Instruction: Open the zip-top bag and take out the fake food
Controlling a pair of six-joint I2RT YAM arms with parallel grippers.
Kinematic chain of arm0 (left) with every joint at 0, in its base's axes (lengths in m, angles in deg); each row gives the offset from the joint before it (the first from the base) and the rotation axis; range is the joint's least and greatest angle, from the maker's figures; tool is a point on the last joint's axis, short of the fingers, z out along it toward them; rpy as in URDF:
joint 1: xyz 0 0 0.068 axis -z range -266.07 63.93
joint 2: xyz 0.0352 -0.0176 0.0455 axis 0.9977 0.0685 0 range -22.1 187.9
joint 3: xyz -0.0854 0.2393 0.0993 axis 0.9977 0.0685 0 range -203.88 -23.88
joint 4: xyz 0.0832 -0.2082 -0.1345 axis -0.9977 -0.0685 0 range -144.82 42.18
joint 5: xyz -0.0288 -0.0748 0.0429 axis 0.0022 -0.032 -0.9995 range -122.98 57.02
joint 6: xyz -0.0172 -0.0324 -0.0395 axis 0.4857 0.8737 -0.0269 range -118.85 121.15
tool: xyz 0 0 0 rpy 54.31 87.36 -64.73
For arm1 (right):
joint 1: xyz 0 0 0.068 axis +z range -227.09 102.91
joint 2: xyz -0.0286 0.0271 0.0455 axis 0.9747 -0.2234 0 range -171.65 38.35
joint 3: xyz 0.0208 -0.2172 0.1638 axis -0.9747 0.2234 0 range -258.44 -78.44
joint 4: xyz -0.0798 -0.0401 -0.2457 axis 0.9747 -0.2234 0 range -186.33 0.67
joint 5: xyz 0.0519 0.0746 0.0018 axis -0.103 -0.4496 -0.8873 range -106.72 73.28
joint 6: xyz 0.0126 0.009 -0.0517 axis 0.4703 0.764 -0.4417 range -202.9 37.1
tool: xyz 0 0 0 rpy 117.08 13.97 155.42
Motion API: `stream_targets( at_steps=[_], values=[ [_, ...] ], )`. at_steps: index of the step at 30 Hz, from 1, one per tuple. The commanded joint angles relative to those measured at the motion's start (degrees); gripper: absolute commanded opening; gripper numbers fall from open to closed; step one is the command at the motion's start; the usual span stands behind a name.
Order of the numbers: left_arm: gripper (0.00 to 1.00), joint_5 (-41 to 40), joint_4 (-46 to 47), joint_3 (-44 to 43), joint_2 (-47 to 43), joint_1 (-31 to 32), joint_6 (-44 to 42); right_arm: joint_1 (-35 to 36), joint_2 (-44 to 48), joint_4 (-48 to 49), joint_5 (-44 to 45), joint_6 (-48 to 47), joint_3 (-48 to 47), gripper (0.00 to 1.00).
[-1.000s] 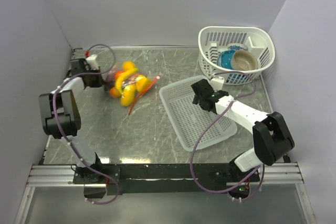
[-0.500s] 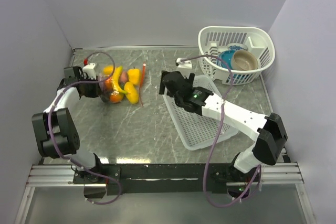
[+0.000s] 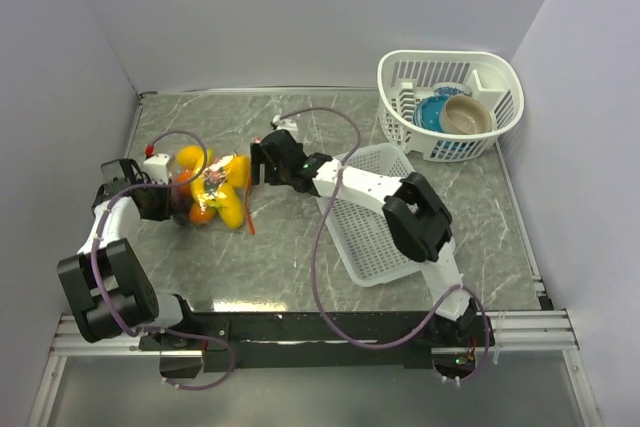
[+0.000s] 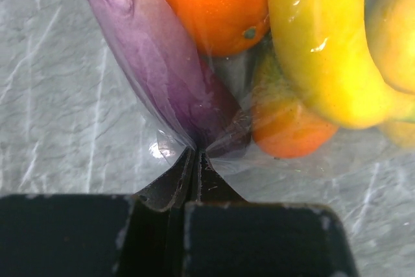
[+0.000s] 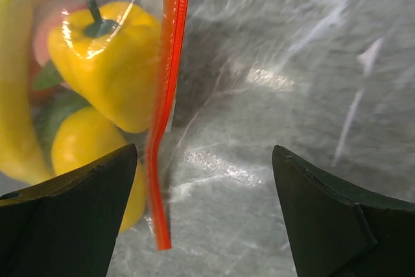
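While the left tool (image 4: 194,157) pinches the floppy-looking zip-top bag (image 4: 279,163) tight, the wide-open right tool (image 5: 204,160) should grab its stiffer red strip (image 5: 165,95) just ahead.

No text, label, brand, number or sign legible in any view; the zip-top bag (image 5: 167,82) carries no print.

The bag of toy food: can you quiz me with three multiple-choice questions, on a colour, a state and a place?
1. The zip-top bag has a zip strip that is: A red-orange; B blue; C green.
2. The left gripper is: A wide open; B shut on the bag's plastic; C off camera.
3. The bowls sit: A in the bag; B under the left gripper; C in the round white basket.
Answers: A, the strip shows red-orange; B, its fingers pinch the plastic; C, both lie in the far-right basket.
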Motion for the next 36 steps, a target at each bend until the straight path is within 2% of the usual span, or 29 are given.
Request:
stream_targets(
  at_steps=[1, 4, 7, 9, 13, 18, 21, 25, 27, 32, 35, 36],
  values=[
    [0.01, -2.16, -1.3, 0.76, -2.0, -0.9, -4.71, -0.32, 0.88, 11.4, -8.24, -1.39, 0.51, 0.93],
    [0.01, -2.25, -1.04, 0.59, -1.12, -1.34, -5.06, -0.93, 0.62, 17.04, -11.5, 0.28, 2.46, 0.84],
    [0.01, -2.07, -0.69, 0.59, -0.33, -1.51, -4.97, -1.46, -1.22, 19.78, -16.23, 2.3, 1.86, 0.69],
    [0.01, -1.81, -0.86, 0.68, -0.07, -1.51, -5.06, -1.72, -3.5, 20.22, -17.48, 3.44, 0.63, 0.63],
    [0.01, -2.16, -0.43, 1.29, -0.59, -1.69, -5.67, -1.81, -7.37, 19.17, -18.01, 3.89, -2.71, 0.64],
    [0.01, -2.42, -0.25, 1.99, -0.6, -1.95, -6.55, -2.43, -8.78, 21.01, -17.49, 5.03, -1.32, 0.64],
    [0.01, -2.07, -0.6, 1.99, -0.42, -2.13, -6.82, -3.65, -7.38, 23.37, -18.53, 6.08, 1.84, 0.65],
    [0.01, -2.16, 0.36, 2.26, 0.46, -2.22, -6.82, -4.27, 0.33, 29.8, -18.01, 6.17, 12.37, 0.66],
    [0.01, -1.99, 0.37, 1.91, 1.07, -2.31, -6.73, -4.54, 1.5, 31.55, -16.61, 6.0, 14.24, 0.66],
    [0.01, -1.63, -0.6, 1.46, 1.17, -2.3, -6.64, -5.76, -3.32, 31.74, -17.65, 8.01, 9.33, 0.63],
    [0.01, -2.16, -0.69, 1.99, -0.15, -2.31, -7.61, -6.03, -5.88, 34.19, -19.85, 9.68, 6.95, 0.62],
    [0.01, -2.68, -0.78, 2.08, -0.24, -2.31, -8.13, -6.2, -6.14, 37.68, -20.9, 10.12, 7.65, 0.62]
  ],
)
